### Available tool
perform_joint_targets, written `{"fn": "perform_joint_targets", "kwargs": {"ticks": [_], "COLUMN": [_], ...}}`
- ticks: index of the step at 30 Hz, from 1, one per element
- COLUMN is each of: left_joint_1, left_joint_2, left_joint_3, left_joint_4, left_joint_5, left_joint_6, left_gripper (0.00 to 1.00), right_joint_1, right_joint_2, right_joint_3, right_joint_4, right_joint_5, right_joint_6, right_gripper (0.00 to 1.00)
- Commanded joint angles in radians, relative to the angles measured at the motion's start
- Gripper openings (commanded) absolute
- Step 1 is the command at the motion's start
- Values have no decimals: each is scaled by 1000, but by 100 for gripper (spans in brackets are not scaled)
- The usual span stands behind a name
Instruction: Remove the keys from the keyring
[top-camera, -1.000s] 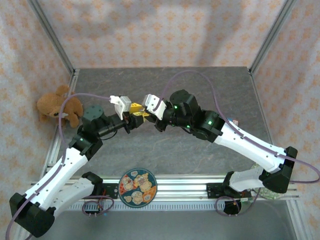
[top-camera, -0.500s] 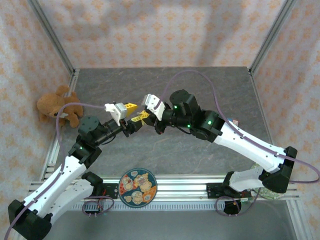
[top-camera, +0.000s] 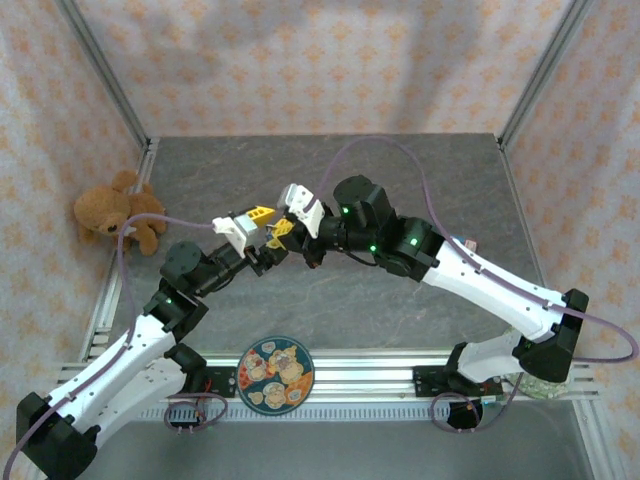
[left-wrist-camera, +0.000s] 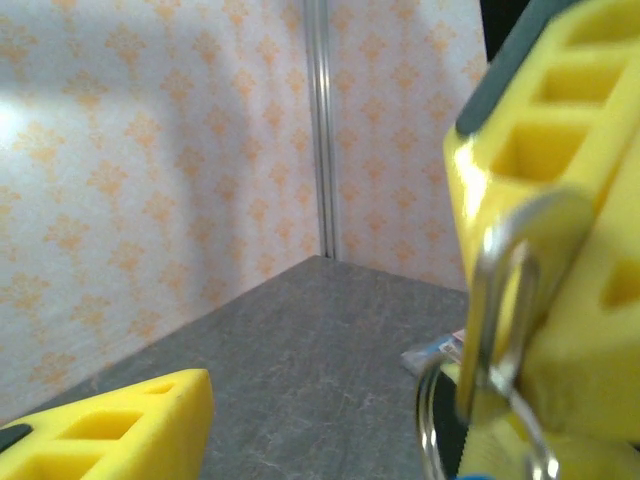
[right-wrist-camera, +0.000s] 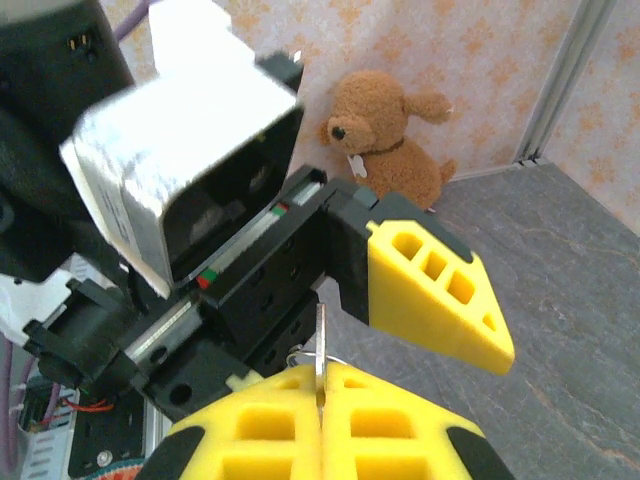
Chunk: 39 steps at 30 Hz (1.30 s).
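- The thin pale silvery metal key (right-wrist-camera: 320, 343) stands upright as a narrow blade out of the seam between the right hand's (right-wrist-camera: 322, 382) two yellow fingers, which are pressed together and clamped on it.
- In the left wrist view the key (left-wrist-camera: 484, 320) shows a rounded, slotted silvery end lying flat against the yellow foam of that hand.
- The keyring (left-wrist-camera: 421, 420), a thin metal ring with a sliver of bright blue at the bottom edge of that view, hangs at 6 o'clock of the key's slotted end, touching it. Whether the ring passes through the slot I cannot tell.
- In the right wrist view the ring (right-wrist-camera: 298, 356) is a small loop at 9 o'clock of the blade's foot.
- Key and ring are held above the grey stone-patterned desk (top-camera: 400, 180), just toward 9 o'clock of its middle, where the right hand (top-camera: 283, 228) meets the left hand (top-camera: 266, 226).
- The left hand's fingers are apart: one yellow finger (left-wrist-camera: 120, 425) sits low at 7 o'clock in its own view, and one (right-wrist-camera: 430, 290) stands at 2 o'clock of the blade, not touching it.
- A round plate printed with cartoon figures (top-camera: 275, 372) lies at 6 o'clock on the rail between the arm bases. What lies on it, apart from the print, I cannot tell.
- A brown plush teddy bear (top-camera: 112, 212) sits at 9 o'clock against the wall.
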Motion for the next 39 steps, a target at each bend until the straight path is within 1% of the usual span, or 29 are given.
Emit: {"fn": "perform_joint_targets", "kwargs": {"ticks": [1,5,12,18,23,28,33,36,39], "left_joint_1": [-10,-21,-27,-39,-53,-67,-73,-73,-73], "left_joint_2": [-18,-19,-16,18,70,103,101,90,81], "left_joint_3": [-25,-46,-86,-55,-35,-27,-17,-14,-11], "left_joint_4": [91,112,214,237,290,351,366,359,341], "left_joint_5": [-69,-93,-116,-100,-105,-143,-156,-155,-146], "left_joint_6": [20,17,-20,-3,17,37,46,51,54], "left_gripper": [61,61,61,61,60,59,58,52,42], "right_joint_1": [-8,-17,-57,-70,-72,-72,-73,-75,-79], "right_joint_2": [1,3,-4,-8,-8,-5,-4,-5,-5], "right_joint_3": [54,74,86,81,79,87,87,85,81], "right_joint_4": [-24,-62,-86,-90,-79,-75,-74,-68,-62], "right_joint_5": [15,25,-15,-38,-50,-62,-61,-59,-61], "right_joint_6": [37,49,111,135,149,157,163,167,176], "right_gripper": [0,0,0,0,0,0,0,0,0]}}
